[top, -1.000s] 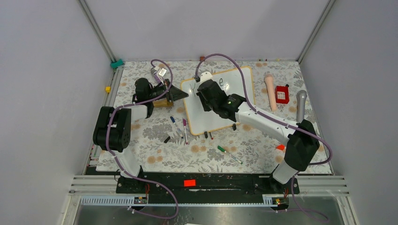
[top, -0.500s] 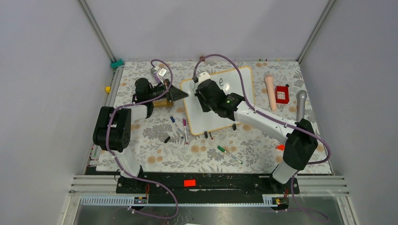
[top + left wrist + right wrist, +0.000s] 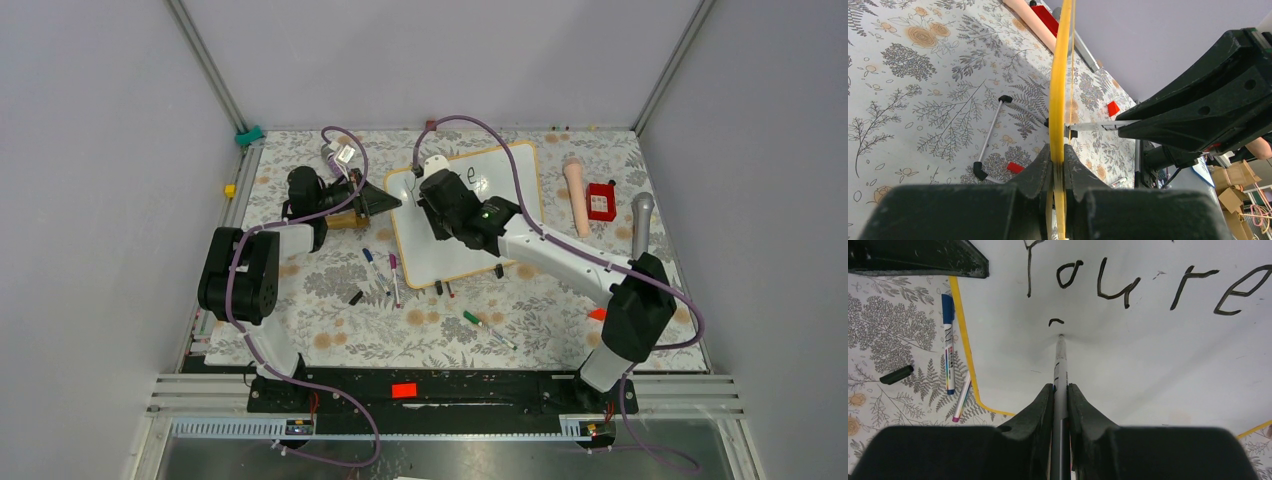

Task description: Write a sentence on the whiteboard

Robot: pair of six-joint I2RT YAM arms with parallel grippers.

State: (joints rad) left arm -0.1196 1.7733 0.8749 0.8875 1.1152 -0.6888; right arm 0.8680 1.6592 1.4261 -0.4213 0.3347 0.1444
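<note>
Beneath the sentence's (image 3: 1148,282) first line, right gripper (image 3: 1060,387) clamps marker (image 3: 1060,357), likely starting line two; left gripper (image 3: 1058,150) pinches whiteboard (image 3: 1061,75); steady strokes next

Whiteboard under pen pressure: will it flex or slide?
Probably flexes a bit: edge-on in the left wrist view the whiteboard looks thin, and shading dimples around the marker tip. Sliding seems unlikely while the left gripper clamps its frame. Its glossy face likely lets the tip skate.
</note>
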